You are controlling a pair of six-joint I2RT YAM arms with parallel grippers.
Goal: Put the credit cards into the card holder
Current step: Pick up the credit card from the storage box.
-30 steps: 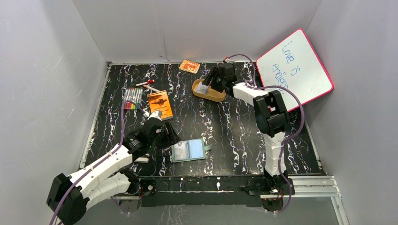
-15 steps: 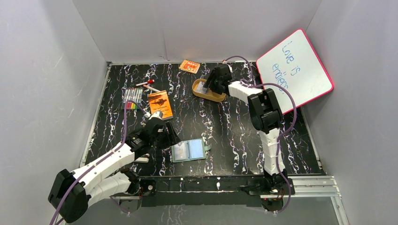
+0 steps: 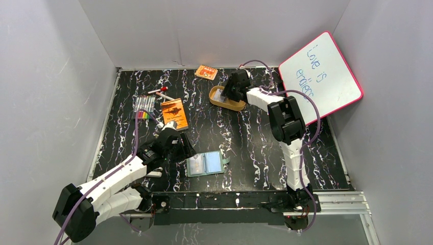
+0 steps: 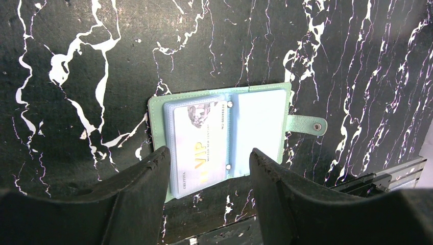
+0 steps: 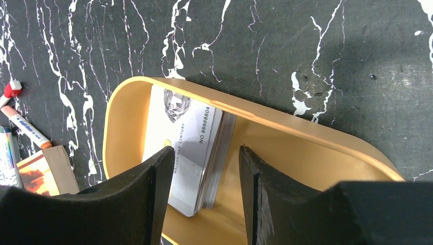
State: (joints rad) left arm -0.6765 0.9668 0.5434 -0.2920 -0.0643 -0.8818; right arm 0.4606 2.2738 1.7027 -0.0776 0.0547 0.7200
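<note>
The green card holder (image 3: 205, 163) (image 4: 224, 138) lies open on the black marbled table near the front edge, snap tab to its right. A pale card (image 4: 199, 145) marked VIP sits in its left clear pocket. My left gripper (image 3: 182, 148) (image 4: 208, 155) hovers open over the holder's far left corner, holding nothing. A stack of credit cards (image 5: 186, 135) (image 3: 220, 95) lies flat in the left end of the tan tray (image 5: 316, 153) (image 3: 236, 106). My right gripper (image 3: 228, 92) (image 5: 206, 152) is lowered over that stack, open, with the stack's near right corner between its fingers.
An orange booklet (image 3: 174, 113), a row of markers (image 3: 144, 106) and a red-capped pen (image 3: 161, 92) lie at the left. An orange packet (image 3: 206, 72) sits by the back wall. A pink-framed whiteboard (image 3: 320, 75) leans at the right. Grey walls enclose the table.
My right gripper has lowered into the tray and its jaws have narrowed around the card stack. The left arm and the card holder have stayed put.
</note>
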